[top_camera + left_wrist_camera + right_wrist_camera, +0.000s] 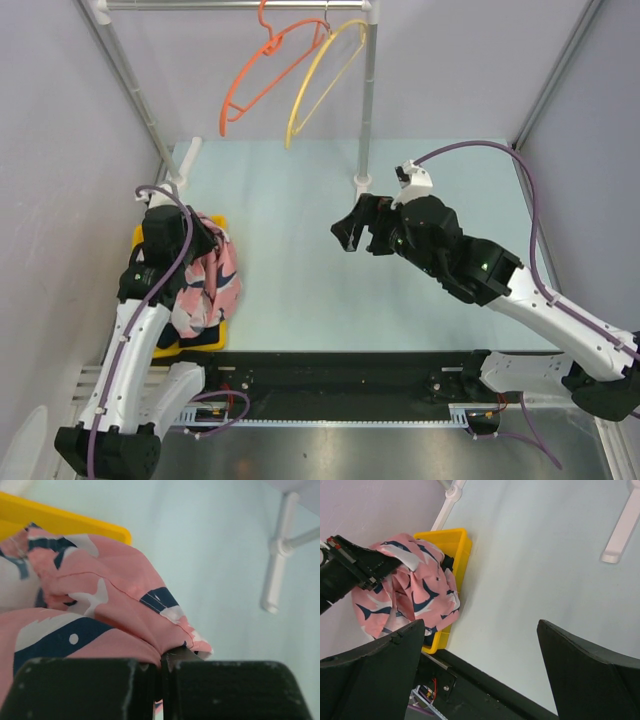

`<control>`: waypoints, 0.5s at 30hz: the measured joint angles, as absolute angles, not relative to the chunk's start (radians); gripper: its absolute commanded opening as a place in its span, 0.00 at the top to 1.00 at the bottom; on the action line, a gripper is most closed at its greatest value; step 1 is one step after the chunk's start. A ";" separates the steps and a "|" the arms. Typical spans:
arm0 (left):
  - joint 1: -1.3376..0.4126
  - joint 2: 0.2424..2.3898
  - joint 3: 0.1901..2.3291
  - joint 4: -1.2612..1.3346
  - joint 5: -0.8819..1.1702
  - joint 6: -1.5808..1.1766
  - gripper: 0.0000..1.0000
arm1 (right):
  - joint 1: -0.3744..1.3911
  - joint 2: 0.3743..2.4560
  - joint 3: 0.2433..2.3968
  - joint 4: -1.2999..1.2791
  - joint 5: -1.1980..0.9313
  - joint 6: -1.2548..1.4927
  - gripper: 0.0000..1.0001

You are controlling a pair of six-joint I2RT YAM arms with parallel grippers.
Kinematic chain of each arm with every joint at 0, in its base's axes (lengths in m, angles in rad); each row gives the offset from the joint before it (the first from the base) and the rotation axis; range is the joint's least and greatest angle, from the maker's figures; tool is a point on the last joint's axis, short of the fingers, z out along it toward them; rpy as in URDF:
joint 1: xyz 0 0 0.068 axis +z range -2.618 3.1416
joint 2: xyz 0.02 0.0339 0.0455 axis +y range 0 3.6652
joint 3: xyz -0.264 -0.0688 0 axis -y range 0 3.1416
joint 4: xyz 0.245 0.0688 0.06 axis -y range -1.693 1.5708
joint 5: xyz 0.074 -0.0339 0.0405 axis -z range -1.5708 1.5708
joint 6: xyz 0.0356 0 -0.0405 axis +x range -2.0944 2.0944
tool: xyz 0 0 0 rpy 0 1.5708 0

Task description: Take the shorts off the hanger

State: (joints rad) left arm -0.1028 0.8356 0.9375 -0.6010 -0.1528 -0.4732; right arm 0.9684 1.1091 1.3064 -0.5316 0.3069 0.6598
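The left gripper (161,680) was pinched shut on a fold of the salmon-pink printed shorts (100,585), the jaws meeting with the cloth caught between them. It hung just above the yellow bin (462,545). The rest of the shorts bunched down from the gripper into the bin, with some cloth spilling over the bin's table-side rim. A dark cloth (448,561), likely the navy pair, showed inside the bin beneath the printed one.

The step in hand looked to be the drop. To do it well, the gripper should have sunk until the bundle's weight sat within the bin's walls, then opened fully and risen straight up, so that no fold came away on a finger. Shifting towards the bin's far wall first would have drawn the overhang inside.

The right gripper (362,236) stood wide and held nothing, well apart from the bin over bare table. Beyond the bin, the orange hanger (265,75) and the yellow hanger (325,80) hung bare.
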 measured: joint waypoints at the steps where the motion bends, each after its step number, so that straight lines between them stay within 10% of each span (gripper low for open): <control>1: -0.103 0.833 0.922 -0.600 -0.112 -0.497 1.00 | 0.968 1.111 1.306 -0.532 0.306 0.661 0.00; 15: -0.035 0.766 0.919 -0.663 -0.002 -0.650 1.00 | 1.160 1.489 1.239 -0.244 0.155 0.577 0.05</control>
